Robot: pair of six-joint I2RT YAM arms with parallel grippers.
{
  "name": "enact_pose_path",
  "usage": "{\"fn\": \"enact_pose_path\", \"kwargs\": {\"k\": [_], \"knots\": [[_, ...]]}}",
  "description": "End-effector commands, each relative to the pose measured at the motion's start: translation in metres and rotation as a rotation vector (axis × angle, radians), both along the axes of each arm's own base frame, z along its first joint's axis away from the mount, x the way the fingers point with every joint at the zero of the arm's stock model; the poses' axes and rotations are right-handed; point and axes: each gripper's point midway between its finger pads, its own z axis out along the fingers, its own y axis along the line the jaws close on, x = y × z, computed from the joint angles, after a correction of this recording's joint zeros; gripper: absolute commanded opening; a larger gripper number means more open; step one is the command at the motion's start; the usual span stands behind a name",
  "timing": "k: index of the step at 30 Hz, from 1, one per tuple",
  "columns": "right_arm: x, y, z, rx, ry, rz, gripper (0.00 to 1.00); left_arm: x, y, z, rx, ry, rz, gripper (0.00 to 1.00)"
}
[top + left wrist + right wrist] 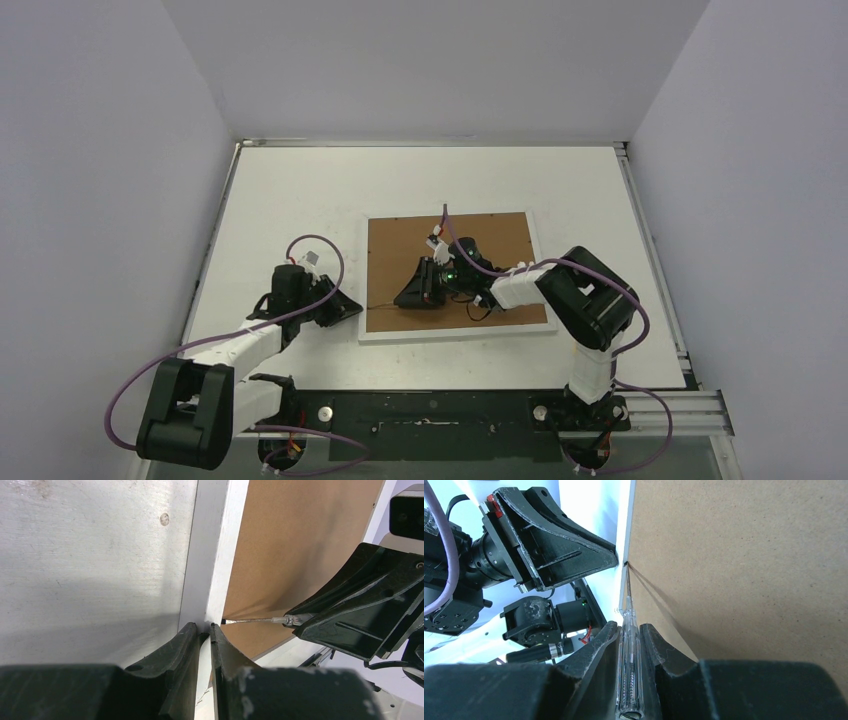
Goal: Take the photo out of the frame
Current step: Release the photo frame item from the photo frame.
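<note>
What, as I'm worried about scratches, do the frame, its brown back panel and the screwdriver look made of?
The back panel looks like fibreboard: matte brown, finely speckled, no wood grain. The frame is smooth and white, either painted or plastic; what lies beneath can't be told. The screwdriver has a clear plastic handle with parts visible inside, and a thin, shiny shaft that is likely metal.

Open table [300,190] lies far and right of the frame [450,333]; the left gripper [355,310] and the right gripper's [402,297] screwdriver [630,645] block its left edge.
</note>
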Motion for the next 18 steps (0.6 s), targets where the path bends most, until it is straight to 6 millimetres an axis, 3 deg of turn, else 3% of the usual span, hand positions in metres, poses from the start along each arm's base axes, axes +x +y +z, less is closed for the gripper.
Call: {"fn": "enact_pose_path", "kwargs": {"k": [1, 18], "knots": [[0.005, 0.011, 0.004, 0.006, -0.039, 0.004, 0.05, 0.013, -0.007, 0.017, -0.033, -0.069, -0.034, 0.13], [0.004, 0.032, 0.035, -0.24, -0.13, 0.053, 0.05, 0.008, -0.017, 0.007, -0.081, -0.039, -0.087, 0.04]]}}
